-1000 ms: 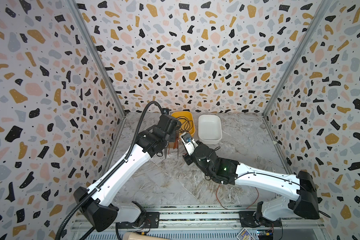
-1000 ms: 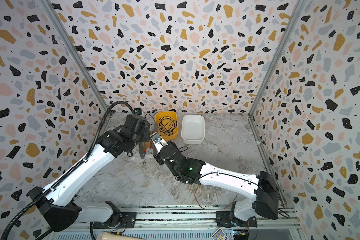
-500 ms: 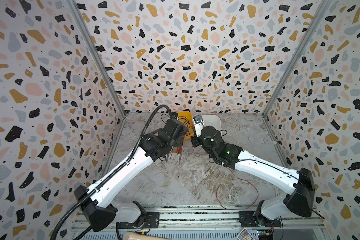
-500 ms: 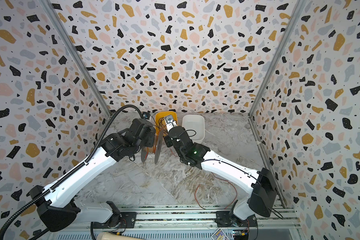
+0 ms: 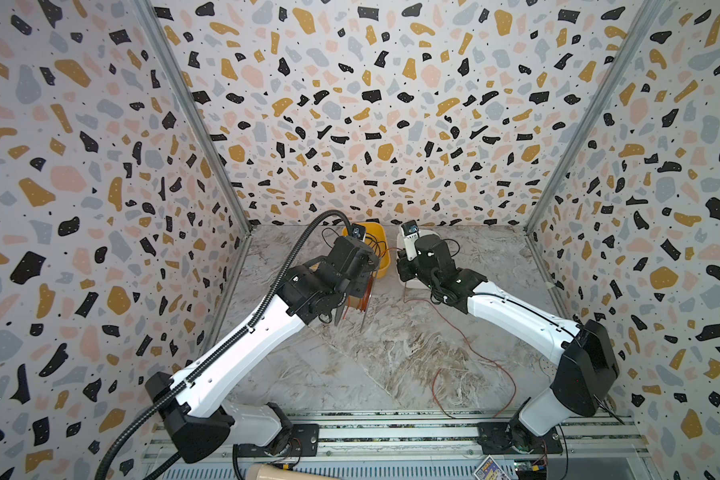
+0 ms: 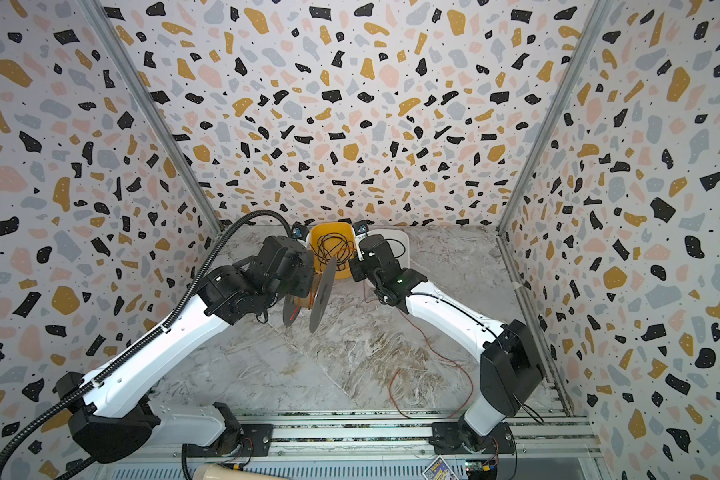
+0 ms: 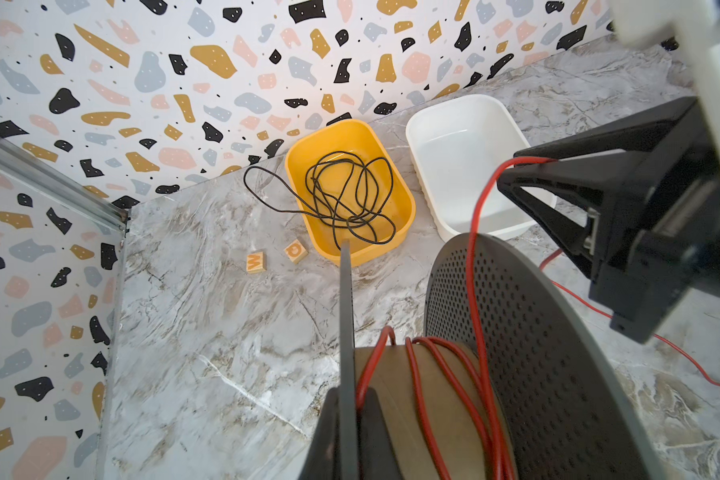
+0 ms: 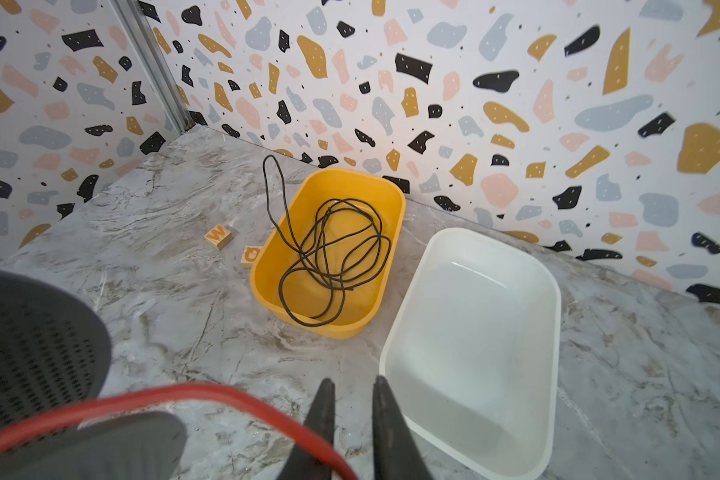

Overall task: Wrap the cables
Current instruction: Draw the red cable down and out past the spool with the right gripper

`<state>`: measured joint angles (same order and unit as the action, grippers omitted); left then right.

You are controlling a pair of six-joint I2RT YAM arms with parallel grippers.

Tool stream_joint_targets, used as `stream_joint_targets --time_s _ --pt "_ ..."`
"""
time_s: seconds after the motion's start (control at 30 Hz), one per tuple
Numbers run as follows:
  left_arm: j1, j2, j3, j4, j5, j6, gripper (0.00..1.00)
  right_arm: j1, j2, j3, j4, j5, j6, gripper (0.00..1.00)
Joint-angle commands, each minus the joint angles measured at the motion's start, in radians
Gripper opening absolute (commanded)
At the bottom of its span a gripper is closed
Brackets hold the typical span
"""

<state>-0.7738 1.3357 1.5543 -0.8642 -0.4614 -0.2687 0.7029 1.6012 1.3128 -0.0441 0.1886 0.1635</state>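
Note:
My left gripper (image 7: 347,432) is shut on one thin grey flange of a spool (image 7: 528,353) and holds it above the table. The spool shows in both top views (image 5: 356,297) (image 6: 323,295). Several turns of the red cable (image 7: 469,270) lie round its cardboard core. From there the cable rises to the tip of my right gripper (image 8: 352,384). It crosses the outside of one finger (image 8: 321,415), and the fingers stand slightly apart with nothing between them. The rest trails loose over the table (image 5: 458,330) (image 6: 427,338) toward the front.
A yellow tub (image 8: 395,232) at the back wall holds a tangled black wire (image 8: 333,249), one loop of it hanging out. A white tub (image 8: 551,332) stands beside it, near the right gripper. Two wooden letter tiles (image 7: 255,262) (image 7: 296,251) lie by the yellow tub.
My right arm swung from in front of the spool back toward the tubs, drawing cable with it, and its fingers parted a little. The left arm carried the spool slightly rightward and toward the front.

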Motion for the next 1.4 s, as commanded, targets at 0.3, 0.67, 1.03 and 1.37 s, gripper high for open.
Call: stream_joint_targets --time_s 0.3,0.67,1.03,1.37 --pt "0.007 -0.029 0.156 0.041 0.108 0.028 0.0 -0.069 -0.036 -0.261 0.136 -0.432 -0.004 0.43" --pt "0.147 -0.01 0.256 0.035 0.301 0.029 0.0 -0.068 -0.319 -0.532 0.223 -0.464 0.018 0.73" --pt "0.225 -0.009 0.316 0.042 0.418 -0.007 0.0 -0.067 -0.547 -0.725 0.229 -0.337 0.004 0.84" --pt "0.256 -0.013 0.325 0.042 0.461 -0.027 0.0 -0.064 -0.587 -0.962 0.499 -0.239 0.012 0.79"
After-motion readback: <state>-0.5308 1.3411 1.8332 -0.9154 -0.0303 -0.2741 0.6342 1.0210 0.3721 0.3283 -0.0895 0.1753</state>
